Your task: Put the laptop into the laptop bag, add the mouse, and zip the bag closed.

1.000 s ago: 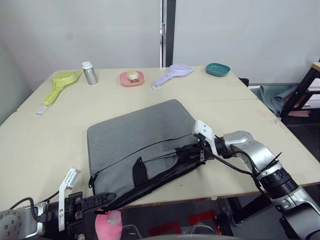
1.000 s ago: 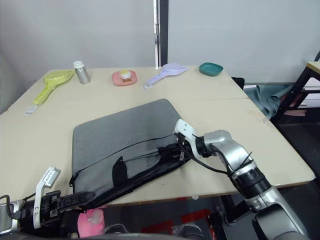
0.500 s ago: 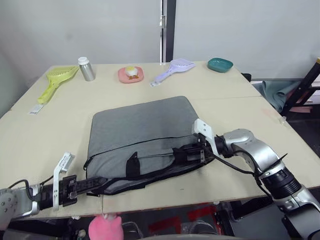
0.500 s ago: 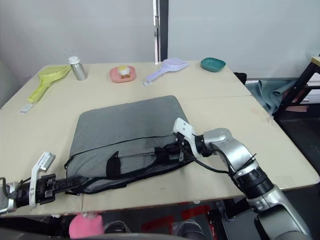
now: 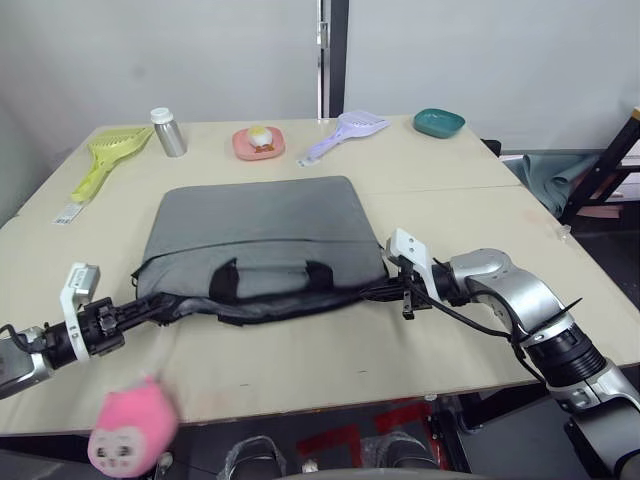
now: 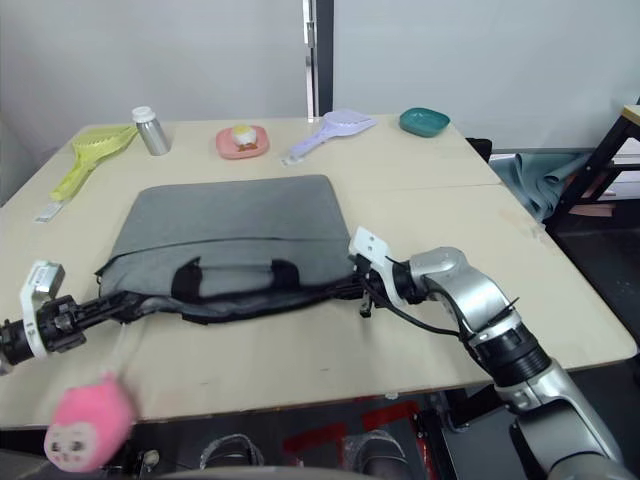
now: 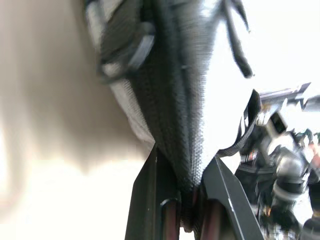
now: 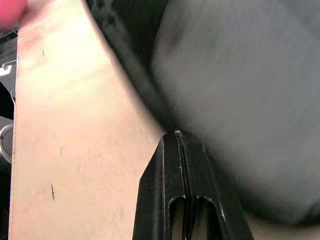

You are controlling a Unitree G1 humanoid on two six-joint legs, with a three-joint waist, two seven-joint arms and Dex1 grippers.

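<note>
Since a second ago the laptop bag [image 5: 258,226] has swung from a slant to lie square on the table [image 5: 440,200], and the pink plush toy [image 5: 130,437] now hangs higher at the near edge. The left gripper [image 5: 128,313] has its fingers closed on the bag's near left corner fabric. The right gripper [image 5: 378,290] has its fingers pressed together at the bag's near right corner. Both black handles [image 5: 270,276] lie flat on top. Far behind stand a bottle [image 5: 164,131], pink dish [image 5: 259,142], two scoops and a teal bowl [image 5: 439,122].
</note>
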